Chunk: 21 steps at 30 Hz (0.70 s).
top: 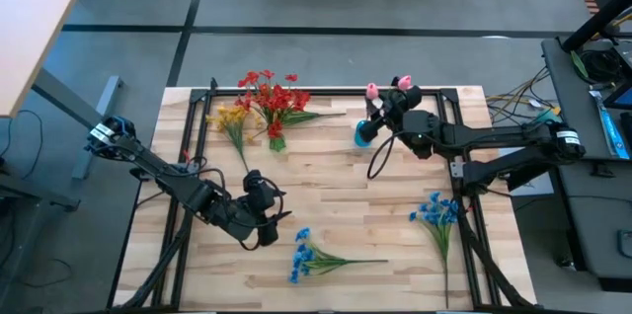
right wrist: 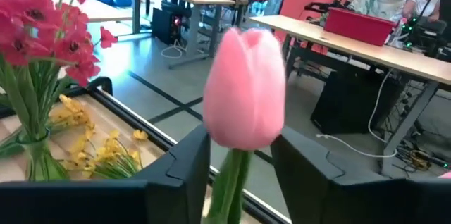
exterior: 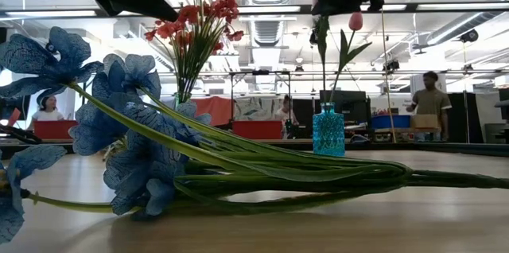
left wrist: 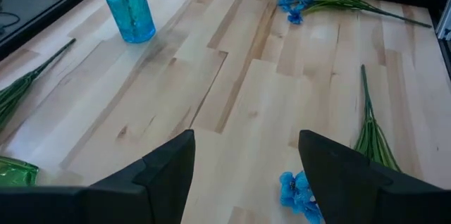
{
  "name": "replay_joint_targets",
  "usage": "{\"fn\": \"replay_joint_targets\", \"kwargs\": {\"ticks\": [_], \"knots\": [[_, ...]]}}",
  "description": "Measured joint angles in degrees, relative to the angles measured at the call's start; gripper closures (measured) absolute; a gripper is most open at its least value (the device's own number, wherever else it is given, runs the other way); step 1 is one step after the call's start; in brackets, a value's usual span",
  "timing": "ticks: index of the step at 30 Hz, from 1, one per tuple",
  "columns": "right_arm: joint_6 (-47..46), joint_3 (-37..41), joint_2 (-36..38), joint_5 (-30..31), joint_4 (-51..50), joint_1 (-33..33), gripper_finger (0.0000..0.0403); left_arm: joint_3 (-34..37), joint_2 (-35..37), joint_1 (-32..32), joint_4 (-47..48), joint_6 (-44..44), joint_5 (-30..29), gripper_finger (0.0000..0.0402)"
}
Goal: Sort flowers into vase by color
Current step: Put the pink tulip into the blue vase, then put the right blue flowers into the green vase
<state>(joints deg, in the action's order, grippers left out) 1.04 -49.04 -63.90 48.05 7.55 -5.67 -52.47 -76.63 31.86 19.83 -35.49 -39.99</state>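
A blue glass vase (top: 363, 134) stands at the table's far middle with pink tulips (top: 372, 89) rising from it. My right gripper (right wrist: 239, 175) hovers above the vase, open, its fingers on either side of one tulip's stem (right wrist: 229, 182), below the pink bud (right wrist: 245, 90). Red flowers (top: 272, 97) stand in a green vase (top: 276, 141). Yellow flowers (top: 232, 117) lie beside it on the table. Two blue sprays (top: 306, 253) (top: 436, 211) lie near the front edge. My left gripper (left wrist: 246, 175) hangs open above the table beside the nearer blue spray (left wrist: 299, 192). My right gripper's fingers come level at the tulip's stem just under the bud, and the stem stands upright between them, close to one finger (right wrist: 187, 175). Whether that finger touches the stem, I cannot tell. A gap shows on the other side.
A black metal frame (top: 197, 107) borders the wooden tabletop. Bare wood lies in the table's middle between the vases and the blue sprays. Beyond the far edge are desks, red bins and people in the room.
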Motion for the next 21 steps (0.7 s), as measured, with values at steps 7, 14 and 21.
{"fn": "replay_joint_targets", "kwargs": {"ticks": [7,14,21], "knots": [[-2.3,0.0,0.0,0.0,-3.0,0.0,0.0193,0.0,0.0,0.0,0.1,-0.2,0.0,0.0164],[-4.2,0.0,0.6,0.0,-6.9,0.2,0.0125,0.0,0.0,0.0,0.6,-1.5,0.0,0.0164],[-6.0,-0.3,3.4,-0.2,-12.3,1.4,0.0082,0.0,0.0,-0.2,0.9,-3.5,0.0,0.0164]]}}
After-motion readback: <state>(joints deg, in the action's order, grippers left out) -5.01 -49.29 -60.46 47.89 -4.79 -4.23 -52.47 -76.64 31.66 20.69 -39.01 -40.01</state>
